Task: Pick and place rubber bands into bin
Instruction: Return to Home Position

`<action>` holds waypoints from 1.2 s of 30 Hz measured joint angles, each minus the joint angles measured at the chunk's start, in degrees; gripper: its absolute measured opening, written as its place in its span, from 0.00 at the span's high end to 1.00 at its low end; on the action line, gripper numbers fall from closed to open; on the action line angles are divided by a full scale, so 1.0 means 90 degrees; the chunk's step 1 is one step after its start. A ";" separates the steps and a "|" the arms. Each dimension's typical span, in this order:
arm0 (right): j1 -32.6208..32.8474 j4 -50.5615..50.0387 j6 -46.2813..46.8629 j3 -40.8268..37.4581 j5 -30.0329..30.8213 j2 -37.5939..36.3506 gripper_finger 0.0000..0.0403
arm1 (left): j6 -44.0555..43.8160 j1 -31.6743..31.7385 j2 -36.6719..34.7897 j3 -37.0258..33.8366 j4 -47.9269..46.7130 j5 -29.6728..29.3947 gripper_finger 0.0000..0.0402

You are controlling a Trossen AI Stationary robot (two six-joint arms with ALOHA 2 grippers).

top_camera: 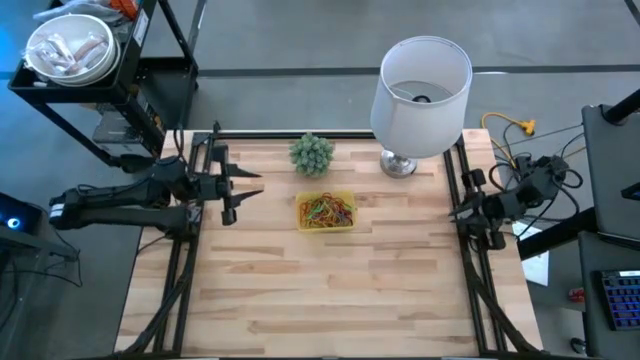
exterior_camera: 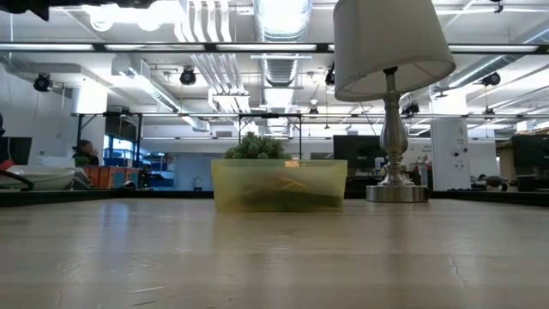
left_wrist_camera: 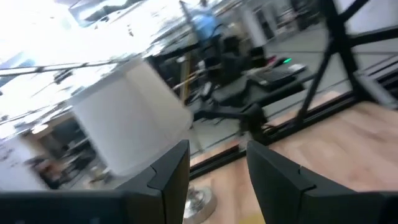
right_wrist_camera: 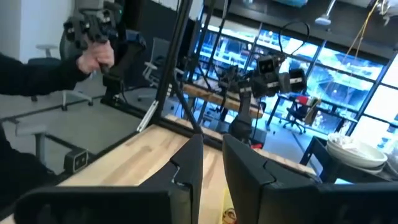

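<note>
Left gripper hung to the left of the bin, fingers well parted and empty. Right gripper sat well off the bin's right, fingers narrowly parted, also holding nothing. The yellow bin lay with its long axis across the table — parallel to the back edge — and held a tangle of rubber bands. Just behind the bin stood a small green plant; behind it and to the right, a white-shaded lamp. The tabletop was pale wood — beyond it an open hall with ceiling ducts and strip lights.

Rubber bands lie in the bin, before the plant, left of the lamp.
</note>
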 joint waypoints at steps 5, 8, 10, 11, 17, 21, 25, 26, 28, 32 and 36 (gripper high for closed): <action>0.0000 -0.0210 0.0013 -0.0010 0.0017 -0.0119 0.86 | -0.0282 0.0783 0.0384 -0.0046 0.0345 0.1622 0.64; 0.0000 -0.0349 0.0141 -0.0007 0.0011 -0.0108 0.86 | -0.0528 0.1135 0.0776 -0.0046 0.0735 0.2052 0.64; 0.0000 -0.0391 0.0217 -0.0007 0.0015 -0.0110 0.86 | -0.0645 0.1298 0.1035 -0.0046 0.1025 0.2195 0.64; 0.0000 -0.0426 0.0251 -0.0007 0.0015 -0.0111 0.86 | -0.0690 0.1353 0.1156 -0.0044 0.1138 0.2262 0.64; 0.0000 -0.0638 0.0461 0.0001 0.0012 -0.0195 0.86 | -0.0938 0.1567 0.1593 0.0136 0.1256 0.2796 0.64; 0.0000 -0.0654 0.0495 0.0002 0.0010 -0.0214 0.86 | -0.1033 0.1600 0.1526 0.0135 0.1232 0.2881 0.64; -0.0002 -0.0741 0.0523 0.0032 0.0018 -0.0201 0.86 | -0.1090 0.1599 0.1186 0.0104 0.1215 0.2973 0.64; 0.0000 -0.0767 0.0547 0.0074 0.0073 -0.0243 0.86 | -0.1159 0.1599 0.1080 0.0100 0.1218 0.2975 0.64; -0.0002 -0.0806 0.0578 0.0138 0.0160 -0.0369 0.86 | -0.1199 0.1599 0.0883 0.0083 0.1169 0.2980 0.64; 0.0002 -0.0862 0.0551 0.0141 0.0102 -0.0714 0.86 | -0.1280 0.1597 0.0497 -0.0062 0.1140 0.2987 0.64; 0.0005 -0.0862 0.0550 0.0130 -0.0057 -0.0679 0.86 | -0.1359 0.1599 0.0281 -0.0181 0.1080 0.2987 0.64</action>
